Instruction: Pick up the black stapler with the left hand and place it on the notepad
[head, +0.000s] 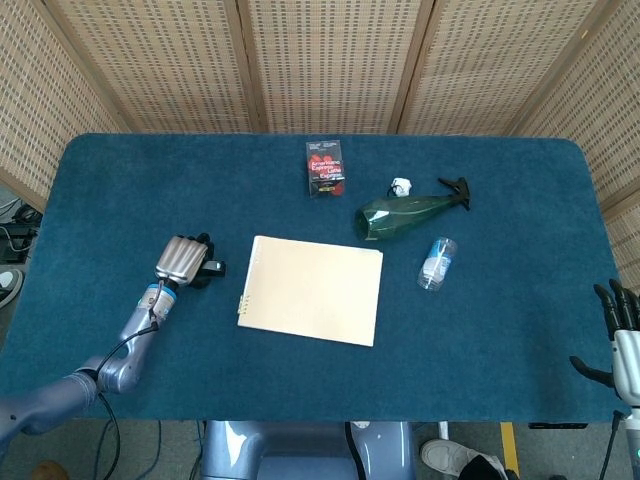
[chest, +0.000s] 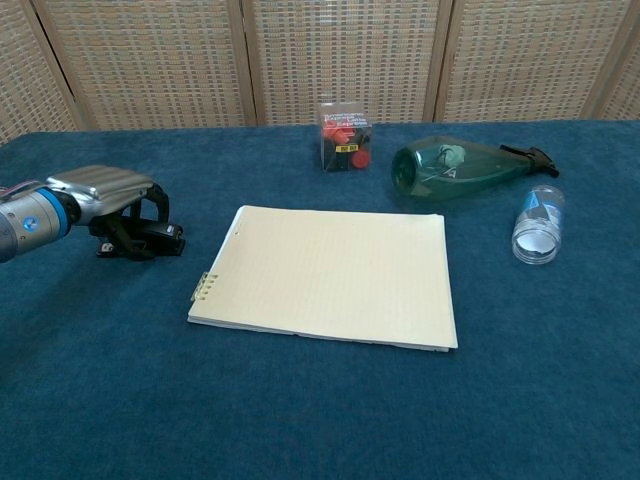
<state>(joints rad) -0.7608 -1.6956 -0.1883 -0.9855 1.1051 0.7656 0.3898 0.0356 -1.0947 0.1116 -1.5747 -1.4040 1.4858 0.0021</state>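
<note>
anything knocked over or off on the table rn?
Two things lie on their sides: the green spray bottle at the back right, nozzle pointing right, and the small clear bottle in front of it. No spill visible. The notepad lies flat, slightly skewed. The left hand is over the black stapler, which sits on the table.

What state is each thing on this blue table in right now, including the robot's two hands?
black stapler: flat on the table, under the left hand
left hand: fingers curled down around the stapler
notepad: closed, lying flat
green spray bottle: on its side
small clear bottle: on its side
small box: upright
right hand: at the table edge, fingers apart, empty
</note>
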